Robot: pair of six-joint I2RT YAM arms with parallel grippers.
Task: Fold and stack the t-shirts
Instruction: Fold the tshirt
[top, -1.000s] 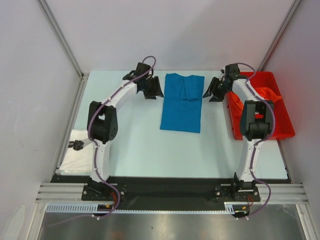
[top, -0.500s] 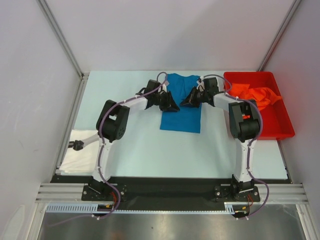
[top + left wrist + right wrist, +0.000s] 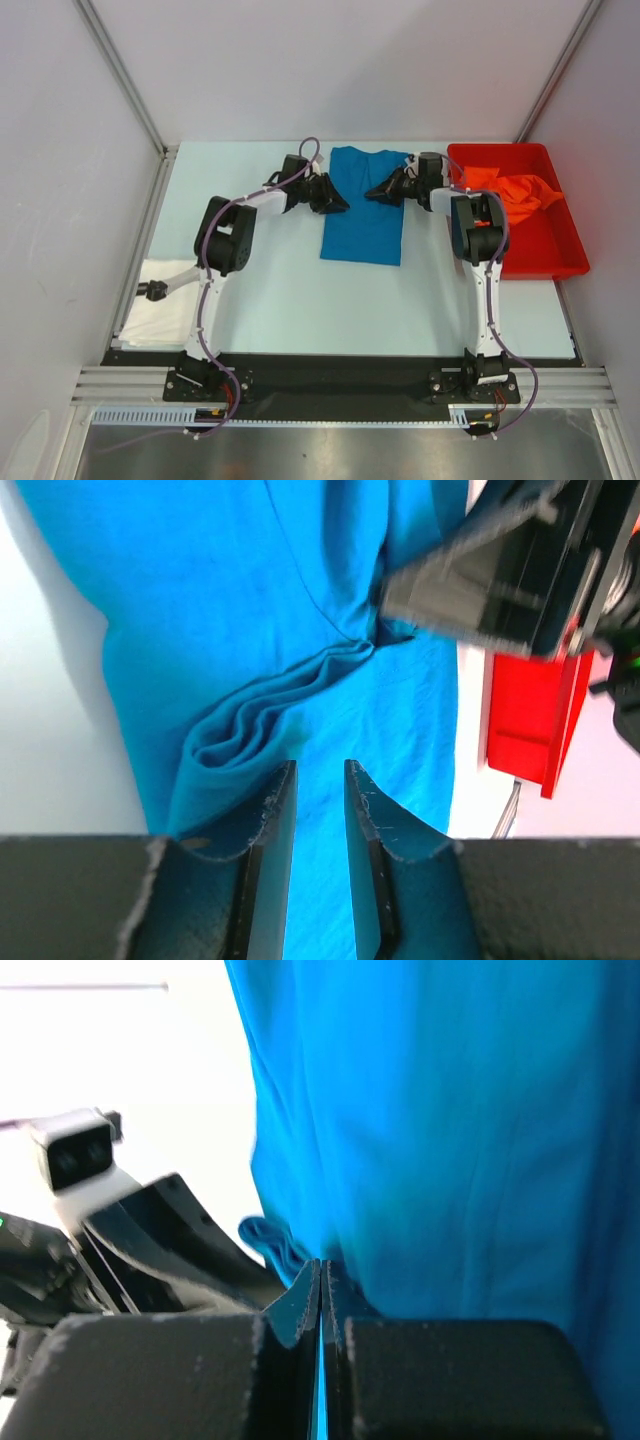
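Top external: blue t-shirt (image 3: pixel 363 225), flat on table (image 3: pixel 270 290) toward 12 o'clock; long axis 12–6, collar at 12. Left claw (image 3: pixel 320 770): narrowly parted over bunched blue cloth, grip cannot be told. Right claw (image 3: pixel 321 1265): pressed together, pinching blue cloth.

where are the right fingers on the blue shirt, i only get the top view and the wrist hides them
observer: right fingers are shut on a thin edge of the blue t-shirt
operator: and the left
observer: left fingers show a narrow gap with blue cloth in it, cannot tell if they pinch
operator: is the cloth flat there
observer: no, a bunched ridge of folds runs from the left fingers towards the right ones
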